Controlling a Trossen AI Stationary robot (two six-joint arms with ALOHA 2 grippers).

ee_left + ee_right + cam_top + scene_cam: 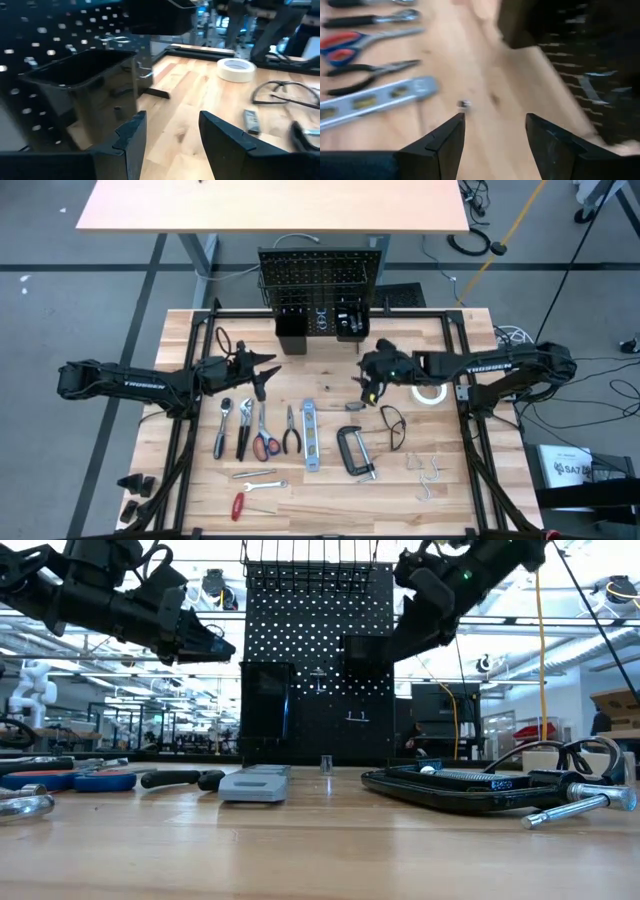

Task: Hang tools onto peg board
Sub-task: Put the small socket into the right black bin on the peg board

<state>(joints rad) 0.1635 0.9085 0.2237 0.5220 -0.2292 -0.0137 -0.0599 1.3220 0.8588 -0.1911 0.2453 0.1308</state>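
While both arms hover off the table (190, 330), the left gripper (262, 383) sits jaws apart, empty, near the peg board (320, 280), w/ the right gripper (368, 388) likewise apart, empty, just in front of it. Tools lie in a row farther from the board: scissors (265, 442), level (310, 433), C-clamp (355, 450); tape roll (430, 392) beside right arm.

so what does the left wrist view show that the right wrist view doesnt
Only the left wrist view shows the white tape roll, the glasses and a black bin on the peg board, seen past the open left gripper.

Only the right wrist view shows the red-handled scissors, the black-handled pliers and the blue-silver level, seen past the open right gripper.

Both show the wooden tabletop and empty, open fingers.
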